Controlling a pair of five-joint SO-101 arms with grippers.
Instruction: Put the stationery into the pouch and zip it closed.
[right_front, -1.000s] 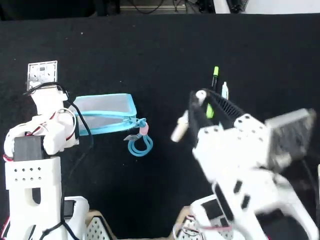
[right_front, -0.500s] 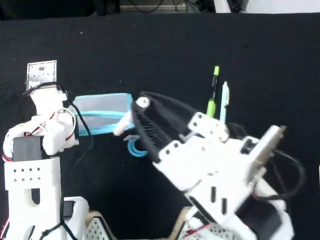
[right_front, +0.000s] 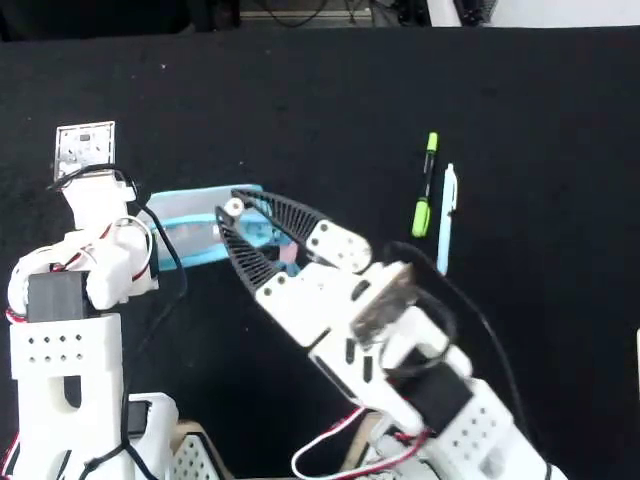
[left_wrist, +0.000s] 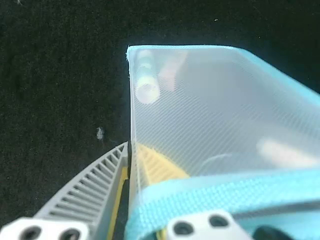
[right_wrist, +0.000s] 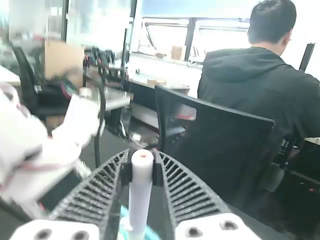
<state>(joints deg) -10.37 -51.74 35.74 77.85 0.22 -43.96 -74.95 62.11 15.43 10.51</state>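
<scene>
A translucent pouch (right_front: 195, 228) with teal trim lies left of centre on the black table. My left gripper (left_wrist: 131, 167) is shut on the pouch's (left_wrist: 215, 120) edge, and pale shapes show through the mesh. The left arm (right_front: 95, 255) stands at the pouch's left end. My right gripper (right_front: 236, 212) hangs over the pouch's right end, shut on a white stick (right_wrist: 141, 187) that rises between its black ribbed fingers (right_wrist: 95, 192). A green highlighter (right_front: 425, 186) and a blue-and-white pen (right_front: 446, 216) lie side by side at the right.
A small white square plate (right_front: 85, 144) sits at the back left. The right arm's white body (right_front: 370, 330) covers the table in front of the pouch. Black cloth (right_front: 330, 100) stretches across the back.
The right arm has swung left from beside the pens to over the pouch, carrying the white stick. It now covers the pouch's blue zipper loop. The left arm has not moved.
</scene>
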